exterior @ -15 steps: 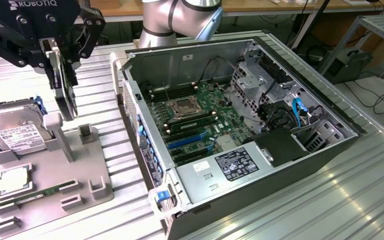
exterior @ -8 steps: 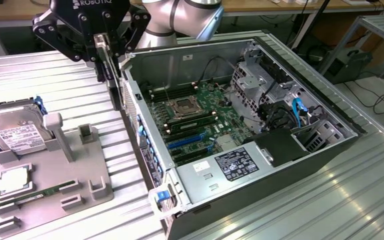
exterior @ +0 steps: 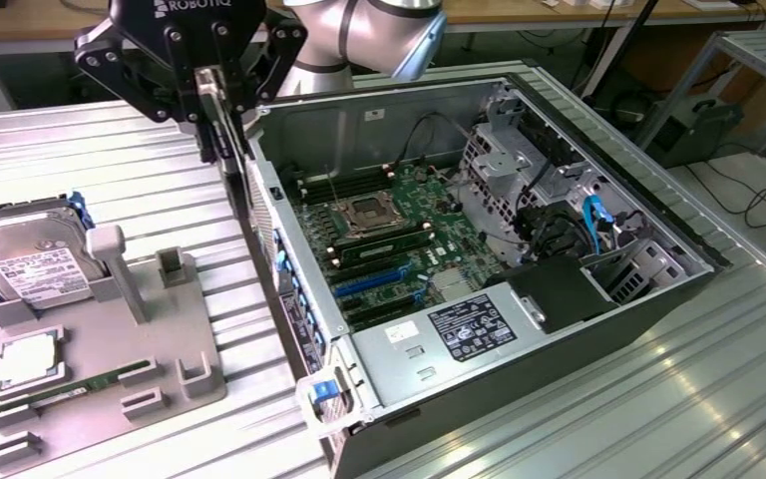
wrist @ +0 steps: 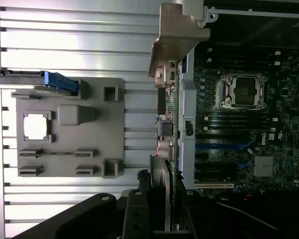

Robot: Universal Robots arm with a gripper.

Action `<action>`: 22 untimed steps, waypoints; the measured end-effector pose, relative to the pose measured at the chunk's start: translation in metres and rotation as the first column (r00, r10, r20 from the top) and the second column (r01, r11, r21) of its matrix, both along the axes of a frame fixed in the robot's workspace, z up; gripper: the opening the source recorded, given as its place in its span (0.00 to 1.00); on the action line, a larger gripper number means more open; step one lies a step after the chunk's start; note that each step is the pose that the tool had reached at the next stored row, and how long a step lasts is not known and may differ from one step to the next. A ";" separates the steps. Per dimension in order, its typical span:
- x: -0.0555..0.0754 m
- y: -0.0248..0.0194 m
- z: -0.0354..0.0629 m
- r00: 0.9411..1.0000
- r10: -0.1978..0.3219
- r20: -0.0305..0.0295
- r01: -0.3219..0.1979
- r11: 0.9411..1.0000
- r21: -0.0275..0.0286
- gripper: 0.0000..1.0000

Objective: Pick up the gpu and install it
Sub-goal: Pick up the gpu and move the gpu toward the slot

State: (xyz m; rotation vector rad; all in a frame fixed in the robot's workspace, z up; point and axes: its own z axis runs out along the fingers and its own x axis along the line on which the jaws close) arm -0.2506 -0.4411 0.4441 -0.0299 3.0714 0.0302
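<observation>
In the exterior view, the gripper (exterior: 220, 140) sits in the upper left of the frame, its fingers clamped on the gpu (exterior: 236, 190). The card hangs edge-on, thin and dark, just above the near side wall of the open computer case (exterior: 702, 249), on the exterior view's left of the motherboard (exterior: 397, 230). At lower left a grey fixture (exterior: 171, 349) on the slatted table (exterior: 131, 150) carries the hard drive (exterior: 31, 254), a processor chip (exterior: 27, 359) and a memory stick (exterior: 64, 392). In the wrist view, the gripper (wrist: 164, 209) grips the gpu (wrist: 178, 35) by its edge. The card's silver bracket is at the far end, and the card lies between the fixture (wrist: 70, 144) and the motherboard (wrist: 249, 124), over the case wall.
</observation>
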 end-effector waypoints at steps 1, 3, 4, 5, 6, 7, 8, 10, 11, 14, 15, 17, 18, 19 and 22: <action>0.000 0.0000 0.0000 1.000 0.000 0.000 0.000 1.000 0.000 0.28; 0.002 0.0000 0.0000 1.000 0.000 0.001 0.000 1.000 0.000 0.28; 0.002 0.0000 0.0000 1.000 0.000 0.001 0.000 1.000 0.000 0.28; 0.003 0.0000 0.0000 1.000 0.000 0.001 0.000 1.000 0.000 0.28; 0.003 0.0000 0.0000 1.000 0.000 0.002 0.000 1.000 0.000 0.28; 0.004 0.0000 0.0000 1.000 0.000 0.002 0.000 1.000 0.000 0.28; 0.005 0.0000 0.0000 1.000 0.000 0.002 0.000 1.000 0.000 0.28; 0.008 0.0000 0.0000 1.000 0.000 0.003 0.000 1.000 0.000 0.28; 0.009 0.0000 0.0000 1.000 0.000 0.003 0.000 1.000 0.000 0.28; 0.011 0.0000 0.0000 1.000 0.000 0.003 0.000 1.000 0.000 0.28; 0.012 0.0000 0.0000 1.000 0.000 0.003 0.000 1.000 0.000 0.28; 0.014 0.0000 0.0000 1.000 0.000 0.004 0.000 1.000 0.000 0.28; 0.014 0.0000 0.0000 1.000 0.000 0.004 0.000 1.000 0.000 0.28; 0.015 0.0000 0.0000 1.000 0.000 0.004 0.000 1.000 0.000 0.28; 0.018 0.0000 0.0000 1.000 0.000 0.004 0.000 1.000 0.000 0.28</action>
